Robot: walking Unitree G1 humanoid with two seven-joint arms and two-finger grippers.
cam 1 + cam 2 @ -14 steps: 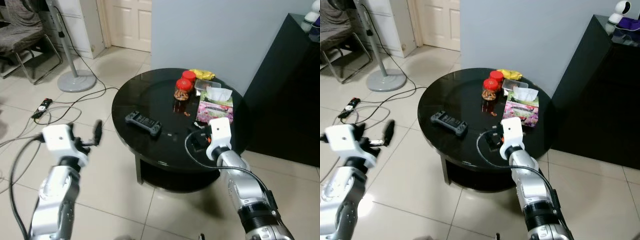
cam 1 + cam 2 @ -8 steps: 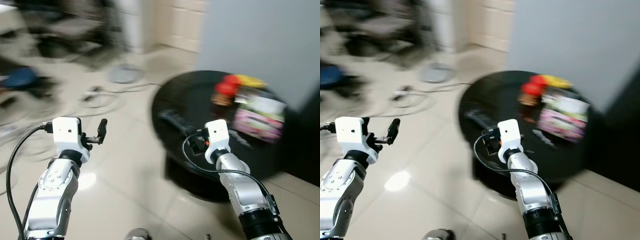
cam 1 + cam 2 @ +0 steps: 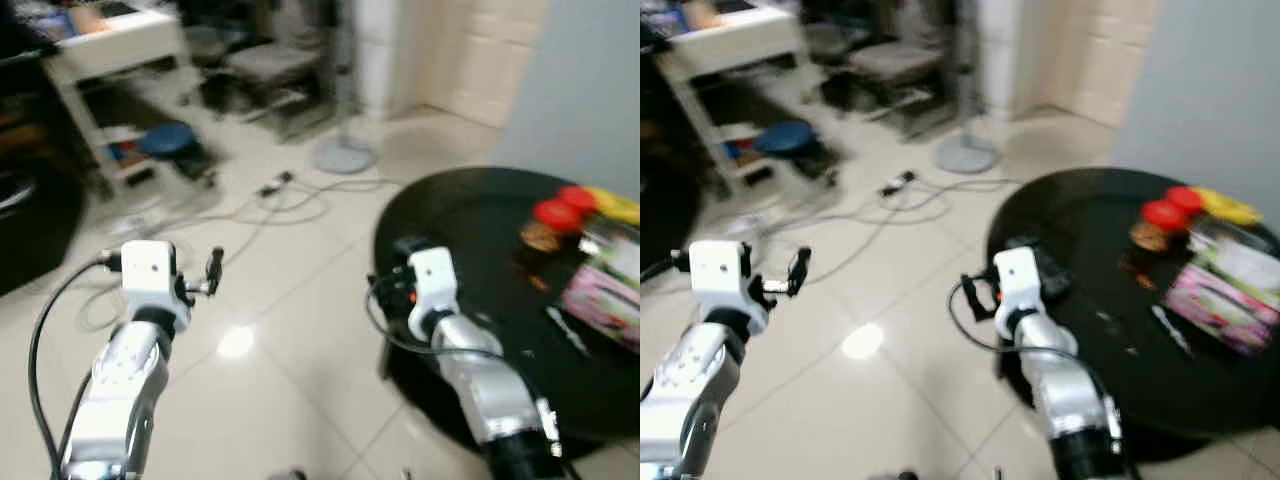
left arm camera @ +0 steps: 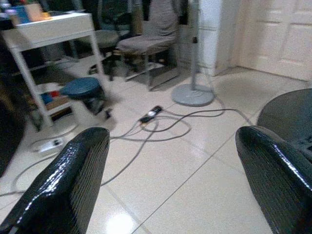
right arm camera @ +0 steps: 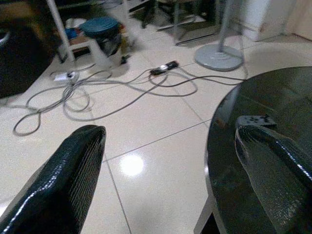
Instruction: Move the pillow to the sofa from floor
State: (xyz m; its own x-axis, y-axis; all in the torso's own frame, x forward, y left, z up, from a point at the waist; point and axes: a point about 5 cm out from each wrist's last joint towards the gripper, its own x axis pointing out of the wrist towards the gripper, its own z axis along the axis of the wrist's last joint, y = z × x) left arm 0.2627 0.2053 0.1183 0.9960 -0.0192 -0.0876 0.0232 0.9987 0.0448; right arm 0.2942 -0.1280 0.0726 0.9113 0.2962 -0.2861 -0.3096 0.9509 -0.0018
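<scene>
1. Bare tiled floor (image 3: 300,330) lay open ahead of both arms.
2. Loose cables (image 5: 97,90) and a fan base (image 4: 192,94) cluttered the floor farther on.
3. The round black tabletop (image 3: 480,240) — jars, boxes on it — blocked the right side.

My two arms are silver with white wrist blocks, and my left gripper (image 4: 170,180) and right gripper (image 5: 170,175) have glossy black fingers. The floor (image 3: 300,300) is pale cream tile with grey cables (image 5: 97,92) lying across it. The round table (image 3: 1090,230) is shiny black. On it I see two jars with red lids (image 3: 555,212), a yellow packet (image 3: 1225,208) and a pink flowered box (image 3: 605,290). A grey fan base (image 4: 192,94), a dark blue stool (image 4: 87,87) and a white shelf (image 4: 48,27) stand farther off.
</scene>
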